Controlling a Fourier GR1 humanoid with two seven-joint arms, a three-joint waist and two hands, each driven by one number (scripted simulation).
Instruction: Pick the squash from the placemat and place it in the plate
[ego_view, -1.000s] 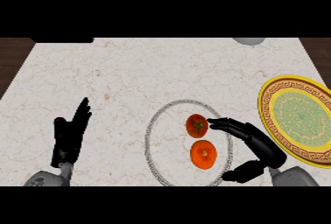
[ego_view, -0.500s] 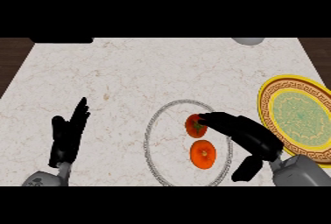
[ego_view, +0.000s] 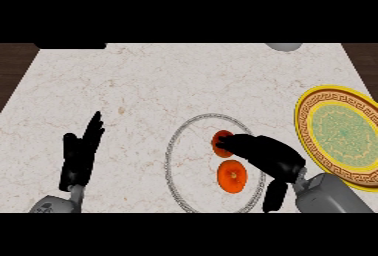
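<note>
1. Step in hand: approach to grasp. The right hand (ego_view: 264, 156) is over the placemat (ego_view: 176, 165), its fingers (ego_view: 230, 144) curled over the far squash (ego_view: 220, 140); closure round it cannot be confirmed.
2. A second orange piece (ego_view: 232, 176) lies nearer on the placemat.
3. Next move, as judged: secure the squash, lift, carry right to the plate (ego_view: 341, 134).
4. Room: bare worktop (ego_view: 184, 85) between placemat and plate; the plate overruns the right edge.
5. The left hand (ego_view: 80, 156) rests, fingers straight, at near left.
</note>
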